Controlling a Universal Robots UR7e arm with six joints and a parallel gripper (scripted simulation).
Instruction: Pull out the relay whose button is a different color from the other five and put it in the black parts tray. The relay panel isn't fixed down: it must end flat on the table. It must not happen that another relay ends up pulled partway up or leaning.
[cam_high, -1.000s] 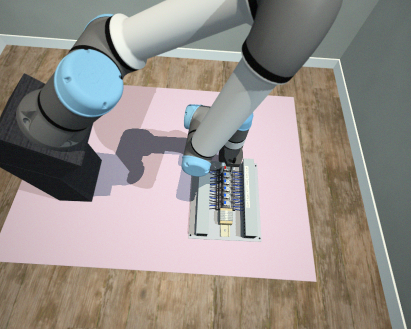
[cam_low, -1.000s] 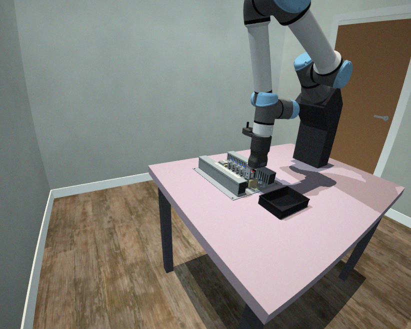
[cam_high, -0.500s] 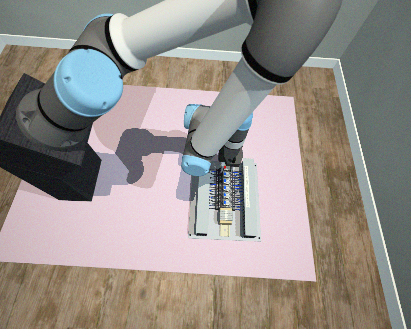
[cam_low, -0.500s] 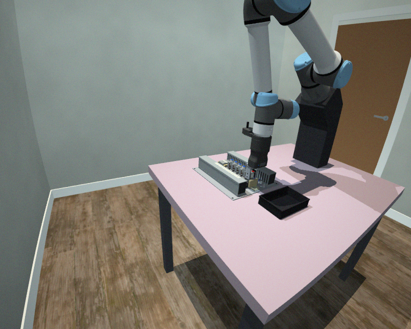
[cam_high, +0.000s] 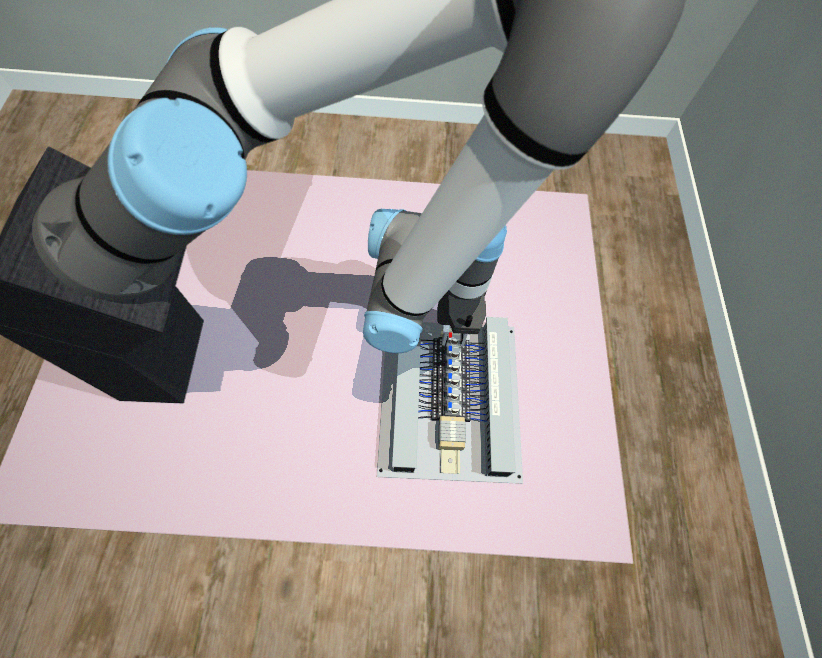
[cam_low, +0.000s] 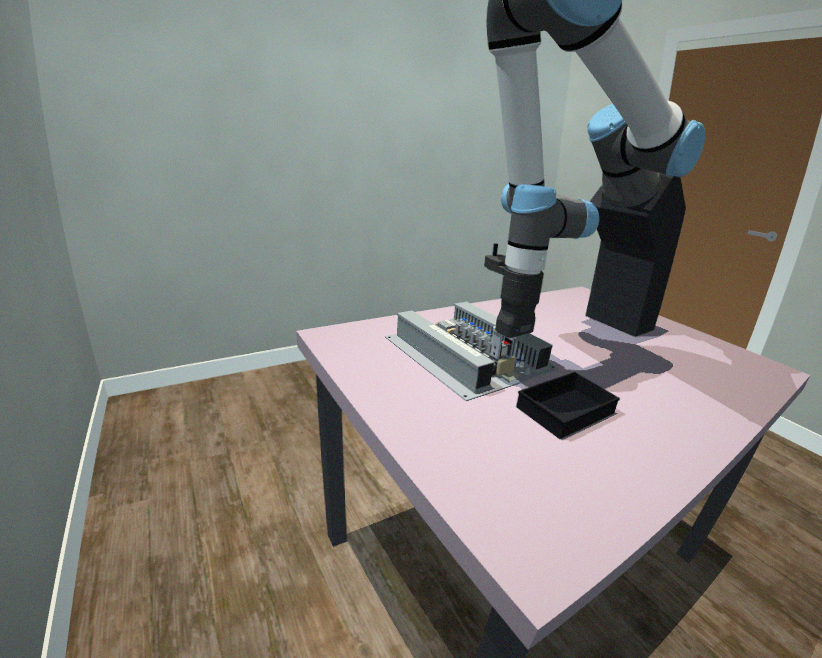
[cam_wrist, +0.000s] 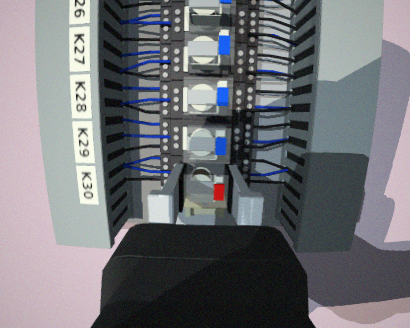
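Note:
The grey relay panel (cam_high: 443, 401) lies on the pink table and also shows in the exterior view (cam_low: 469, 346). A row of relays runs down its middle. The red-button relay (cam_wrist: 206, 192) sits at the end of the row by label K30; the relays beyond it have blue buttons (cam_wrist: 220, 94). My gripper (cam_wrist: 205, 179) (cam_high: 457, 329) is shut on the red-button relay, one finger on each side of it. It comes straight down onto the panel's end. The black parts tray (cam_low: 567, 402) is empty, on the table just beside the panel.
The arm's dark base block (cam_low: 634, 264) stands at the table's far side behind the panel. Grey wire ducts (cam_wrist: 69, 103) flank the relay row on both sides. A beige part (cam_high: 450, 458) sits at the panel's other end.

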